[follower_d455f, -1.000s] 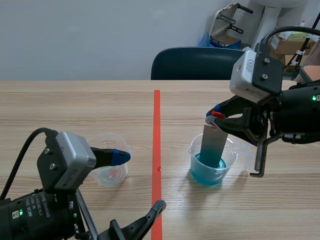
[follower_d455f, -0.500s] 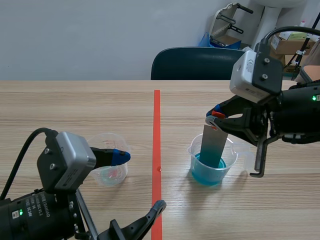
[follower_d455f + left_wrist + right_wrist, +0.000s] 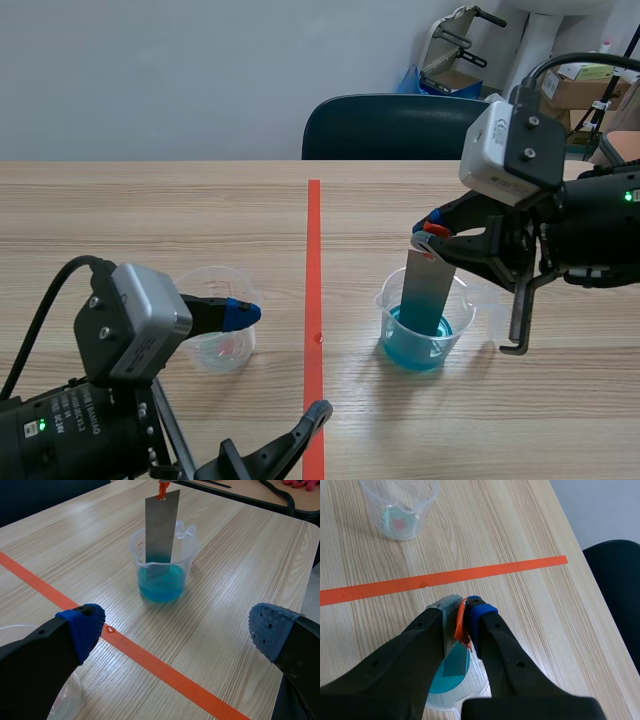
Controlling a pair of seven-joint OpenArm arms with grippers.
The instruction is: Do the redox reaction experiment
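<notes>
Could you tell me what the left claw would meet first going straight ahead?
Probably the beaker of blue liquid, which stands ahead of the open left claw, though a downward tilt might reach the table first.

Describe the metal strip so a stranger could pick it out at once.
On the table, look right of the orange-red tape line to the beaker of blue liquid. The metal strip stands in it, its top pinched by the right gripper. It is the only flat grey piece; the other beaker holds none.
</notes>
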